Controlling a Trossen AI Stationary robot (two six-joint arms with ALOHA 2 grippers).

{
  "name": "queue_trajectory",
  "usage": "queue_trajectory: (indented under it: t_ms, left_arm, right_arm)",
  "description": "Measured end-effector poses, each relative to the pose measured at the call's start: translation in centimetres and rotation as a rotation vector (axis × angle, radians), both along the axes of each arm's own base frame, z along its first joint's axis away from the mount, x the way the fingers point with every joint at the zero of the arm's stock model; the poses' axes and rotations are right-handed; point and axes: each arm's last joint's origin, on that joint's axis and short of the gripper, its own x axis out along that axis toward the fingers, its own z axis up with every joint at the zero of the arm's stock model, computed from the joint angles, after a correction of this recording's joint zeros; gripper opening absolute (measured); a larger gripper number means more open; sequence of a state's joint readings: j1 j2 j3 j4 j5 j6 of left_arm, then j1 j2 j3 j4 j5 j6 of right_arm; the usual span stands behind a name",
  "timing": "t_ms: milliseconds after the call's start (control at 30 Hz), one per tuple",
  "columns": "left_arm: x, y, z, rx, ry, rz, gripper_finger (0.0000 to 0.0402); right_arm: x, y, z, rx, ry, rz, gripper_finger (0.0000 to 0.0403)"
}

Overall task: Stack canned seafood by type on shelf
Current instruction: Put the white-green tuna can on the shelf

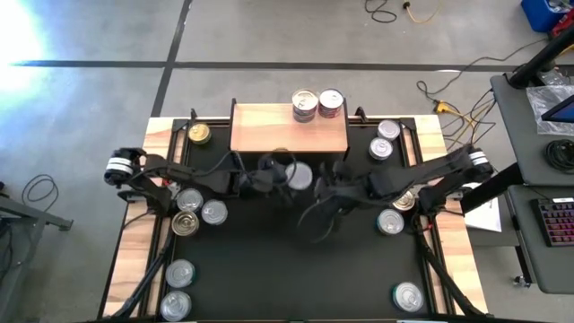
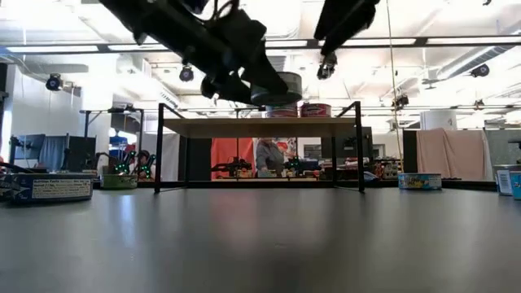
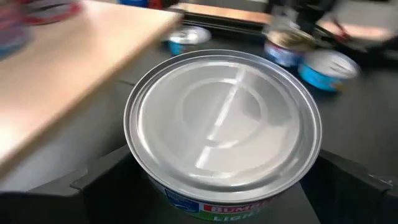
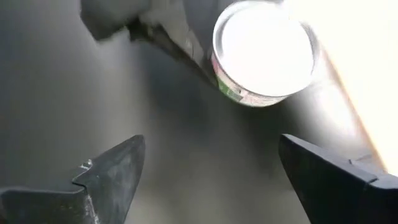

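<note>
While the left gripper (image 1: 285, 175) carries a silver-lidded tin (image 3: 222, 124) just in front of the shelf (image 1: 269, 133), the main hazard is judged to be a collision with the board's front edge. In the low view the tin (image 2: 275, 88) hangs at roughly the height of the shelf top (image 2: 260, 124), so a forward move without enough lift could knock the rim against the wood and twist the can in the grip. A second risk is a mismatch of type: two short stacks (image 1: 317, 104) already stand at the back of the shelf, one of them red-labelled, and a release onto the wrong pile, or off-centre on a lid, could topple it. A third is contact between the arms, since the right gripper (image 1: 321, 215) hovers near the left one above the mat (image 1: 287, 269).

End effectors: the left gripper's fingers (image 3: 102, 180) stand wide apart yet are clamped on the tin's sides, which fill the gap between them; the label shows red and green print below the lid. The right gripper (image 4: 211, 180) is spread wide and empty, touching nothing, with the carried tin (image 4: 264, 53) visible ahead of it.

Remaining tins lie in clusters on the mat at both sides (image 1: 193, 213) (image 1: 386, 139).
</note>
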State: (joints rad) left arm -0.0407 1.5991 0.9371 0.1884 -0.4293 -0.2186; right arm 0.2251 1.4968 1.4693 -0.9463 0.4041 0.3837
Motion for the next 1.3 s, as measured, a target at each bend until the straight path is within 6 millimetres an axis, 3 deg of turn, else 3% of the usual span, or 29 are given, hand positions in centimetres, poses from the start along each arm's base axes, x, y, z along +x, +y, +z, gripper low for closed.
queue_trajectory:
  t_ms: [167,367,567,833,1133,1300]
  left_arm:
    - [0.5,2.3,0.9,0.013,-0.025,0.067,0.0374]
    - [1.3,4.4,1.6,0.060,0.052,0.099,0.0375]
    - [1.5,6.9,1.7,0.058,0.082,0.166,0.0376]
    - [1.3,8.9,1.2,0.022,0.087,0.201,0.0376]
    - [1.2,10.0,1.3,-0.014,0.057,0.176,0.0386]
    - [1.1,10.3,1.2,-0.019,0.071,0.149,0.0397]
  right_arm:
    - [-1.2,-2.7,2.6,-0.015,-0.107,-0.055,0.0302]
    - [-1.1,-5.5,5.5,-0.060,-0.317,-0.036,0.0171]
    - [-0.5,-9.9,5.2,-0.039,-0.329,-0.039,0.0028]
    - [1.6,-14.4,3.0,0.029,-0.339,-0.051,0.0018]
    - [4.7,-16.8,-1.8,0.082,-0.244,-0.050,0.0018]
    - [5.7,-17.9,-3.2,0.088,-0.251,-0.081,0.0018]
